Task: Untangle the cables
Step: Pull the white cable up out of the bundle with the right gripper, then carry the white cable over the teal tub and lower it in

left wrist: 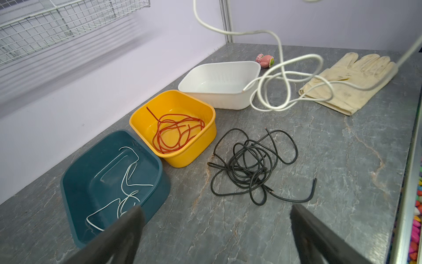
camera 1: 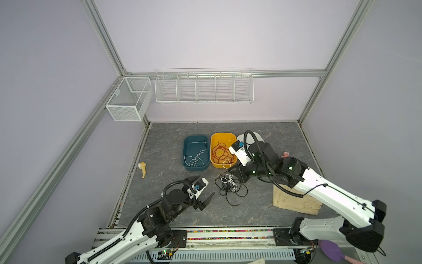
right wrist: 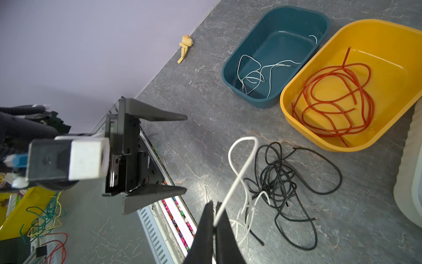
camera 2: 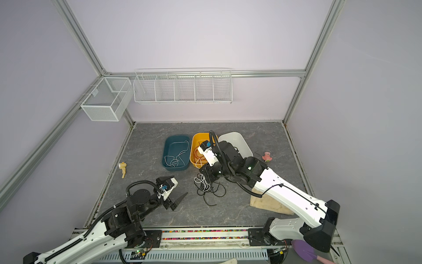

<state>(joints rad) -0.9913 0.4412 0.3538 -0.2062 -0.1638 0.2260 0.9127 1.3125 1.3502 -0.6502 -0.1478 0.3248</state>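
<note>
- Your right tool (right wrist: 214, 206) pinches the thin white cable (right wrist: 242, 173) beside the yellow plastic tub (left wrist: 196, 148), seemingly to draw it off the heap of thin black cable (left wrist: 249, 169) on the grey bench (left wrist: 319, 160) there.
- Your left tool (left wrist: 217, 208) stands spread and empty, beyond the heap from the tub, likely ready to pin it.

Open table (camera 1: 164, 146) is left on the L side & along the front btwn the L gripper (left wrist: 217, 206) and the glove (left wrist: 351, 84), broken by the black cable (left wrist: 245, 168) tangle just in front of the yellow tub (camera 1: 222, 134). Back-centre is blocked by the teal tub (camera 1: 184, 155), yellow tub & white tub (left wrist: 219, 65) set side by side, w/ a bare strip seen behind them. Above the tangle, the way is crossed by the white cable (right wrist: 237, 182) hung from the pinched R gripper (right wrist: 215, 205).
</note>
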